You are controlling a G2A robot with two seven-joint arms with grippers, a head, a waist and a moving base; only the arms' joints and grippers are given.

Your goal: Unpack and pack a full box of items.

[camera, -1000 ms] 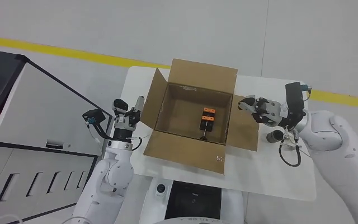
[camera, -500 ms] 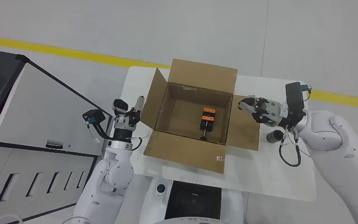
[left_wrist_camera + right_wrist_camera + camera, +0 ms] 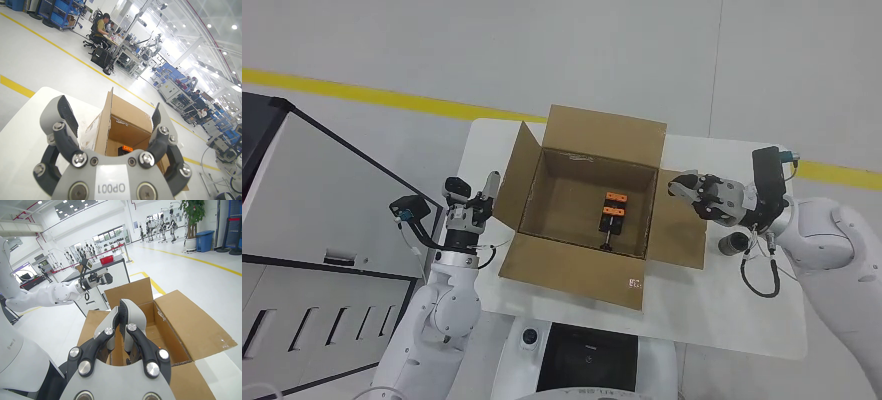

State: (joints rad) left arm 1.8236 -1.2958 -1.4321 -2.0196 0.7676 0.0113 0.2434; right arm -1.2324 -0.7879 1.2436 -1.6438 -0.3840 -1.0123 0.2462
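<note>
An open cardboard box (image 3: pixel 587 205) stands in the middle of the white table (image 3: pixel 712 300), its flaps folded out. Inside lies a black and orange item (image 3: pixel 613 215), seen also as an orange-topped item (image 3: pixel 127 148) past the box wall. My left gripper (image 3: pixel 474 196) is held open just outside the box's left flap; its fingers (image 3: pixel 67 115) have nothing between them. My right gripper (image 3: pixel 679 188) is held shut and empty above the right flap, its pads (image 3: pixel 121 315) pressed together over the box (image 3: pixel 162 321).
A small dark cylinder (image 3: pixel 733 243) stands on the table to the right of the box, under the right arm. A grey cabinet (image 3: pixel 302 200) stands left of the table. A yellow floor line (image 3: pixel 372 95) runs behind.
</note>
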